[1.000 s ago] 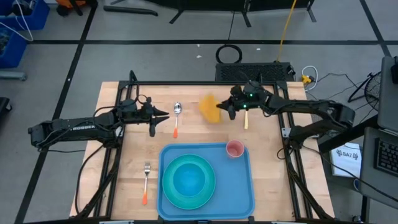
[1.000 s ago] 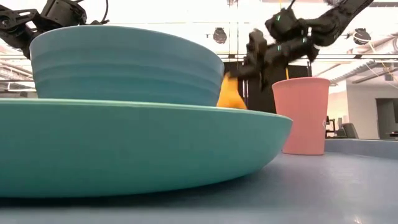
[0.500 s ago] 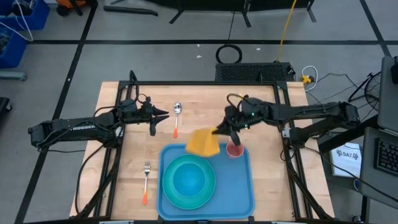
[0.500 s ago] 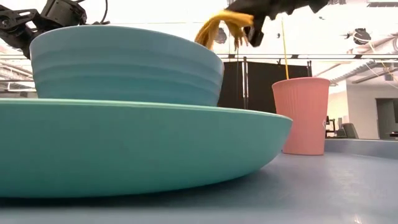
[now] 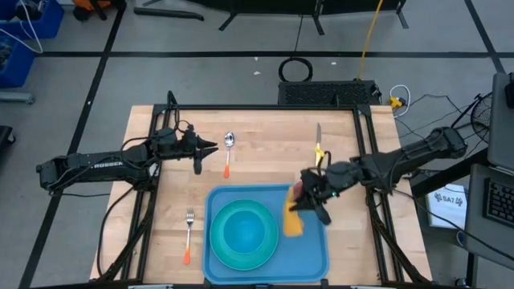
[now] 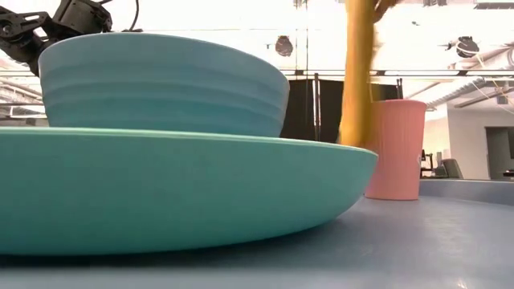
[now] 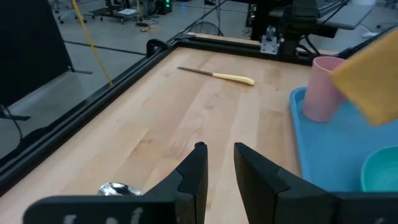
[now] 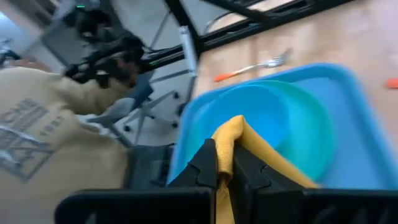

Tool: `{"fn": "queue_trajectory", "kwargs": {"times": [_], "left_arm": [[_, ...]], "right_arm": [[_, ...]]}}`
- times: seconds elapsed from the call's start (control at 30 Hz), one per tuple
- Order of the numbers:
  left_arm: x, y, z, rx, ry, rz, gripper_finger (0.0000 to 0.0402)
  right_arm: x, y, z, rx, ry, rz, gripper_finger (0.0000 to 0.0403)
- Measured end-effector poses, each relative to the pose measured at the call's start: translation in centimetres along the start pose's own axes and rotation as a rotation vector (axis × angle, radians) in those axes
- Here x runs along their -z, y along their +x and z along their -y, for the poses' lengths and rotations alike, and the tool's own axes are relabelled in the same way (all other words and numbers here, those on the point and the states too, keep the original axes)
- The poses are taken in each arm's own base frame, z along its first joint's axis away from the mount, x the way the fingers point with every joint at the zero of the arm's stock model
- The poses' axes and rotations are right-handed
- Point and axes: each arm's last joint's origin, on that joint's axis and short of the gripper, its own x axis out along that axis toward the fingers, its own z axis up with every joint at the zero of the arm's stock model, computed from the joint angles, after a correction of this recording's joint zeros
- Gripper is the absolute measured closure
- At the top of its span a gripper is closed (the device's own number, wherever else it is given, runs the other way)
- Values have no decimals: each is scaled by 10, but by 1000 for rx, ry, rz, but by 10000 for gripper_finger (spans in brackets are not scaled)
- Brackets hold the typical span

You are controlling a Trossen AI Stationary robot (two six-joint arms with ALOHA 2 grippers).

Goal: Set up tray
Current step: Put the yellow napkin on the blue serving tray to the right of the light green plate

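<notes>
Blue tray (image 5: 313, 253) at the table's near edge, centred, bearing a turquoise plate (image 5: 269, 255) with a bowl (image 5: 241, 230) on it and a pink cup (image 6: 397, 148) in its far right corner. Right gripper (image 5: 299, 206) above the tray, just right of the plate, clamped tight on an orange-yellow napkin (image 5: 292, 217) hanging down. Left gripper (image 5: 210, 148) beyond the tray's far left corner, beside a spoon (image 5: 229, 150), fingers slightly parted, holding nothing. Fork (image 5: 188, 235) left of the tray; knife (image 5: 318, 143) beyond it.

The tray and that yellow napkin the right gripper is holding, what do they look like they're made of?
Tray: probably plastic, smooth blue with a moulded raised rim. Napkin: soft cloth or paper, hard to say which; it hangs limp and folded from the right gripper.
</notes>
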Motion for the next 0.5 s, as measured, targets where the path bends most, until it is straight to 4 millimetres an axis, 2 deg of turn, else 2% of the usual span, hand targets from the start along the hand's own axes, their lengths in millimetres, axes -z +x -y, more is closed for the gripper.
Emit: {"fn": "queue_trajectory", "kwargs": {"times": [0.33, 0.5], "left_arm": [[0, 0, -1, -17, -34, 1, 321], [0, 0, -1, -18, -54, 1, 321]], "right_arm": [[33, 2, -54, -143, 127, -93, 399], [53, -3, -76, -117, 244, -130, 399]]}}
